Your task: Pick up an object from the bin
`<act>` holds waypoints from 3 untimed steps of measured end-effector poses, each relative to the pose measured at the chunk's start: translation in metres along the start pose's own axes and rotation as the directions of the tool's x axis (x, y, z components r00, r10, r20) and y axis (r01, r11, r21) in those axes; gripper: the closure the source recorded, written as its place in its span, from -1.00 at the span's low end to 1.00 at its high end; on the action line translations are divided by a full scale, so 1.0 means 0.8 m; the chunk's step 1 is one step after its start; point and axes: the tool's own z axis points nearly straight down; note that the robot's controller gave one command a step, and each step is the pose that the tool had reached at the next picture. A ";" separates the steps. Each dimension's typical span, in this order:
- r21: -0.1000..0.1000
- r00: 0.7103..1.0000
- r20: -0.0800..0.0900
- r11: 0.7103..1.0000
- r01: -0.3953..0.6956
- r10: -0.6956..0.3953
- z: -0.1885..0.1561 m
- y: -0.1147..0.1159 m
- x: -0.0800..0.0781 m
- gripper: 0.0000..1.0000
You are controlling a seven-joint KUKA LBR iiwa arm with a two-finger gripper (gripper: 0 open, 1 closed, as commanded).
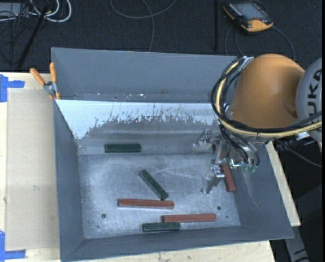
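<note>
My gripper [217, 174] hangs low at the right side of the bin, under the orange dome. A short-looking red-brown bar [228, 179] juts down and to the right from it, steeply tilted, with its upper end hidden beneath the gripper. One metal finger [210, 182] shows just left of the bar. On the floor, nearest the gripper, lie another red-brown bar [189, 218] and a dark green bar [153, 185] set diagonally.
Further left lie a third red-brown bar [145, 203], a dark green bar [161, 227] by the front wall and a dark green bar [122, 148] near the back slope. The bin's right wall is close beside the gripper.
</note>
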 end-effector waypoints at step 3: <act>0.000 0.999 0.005 0.999 0.037 -0.037 0.054 -0.011 0.044 -1.00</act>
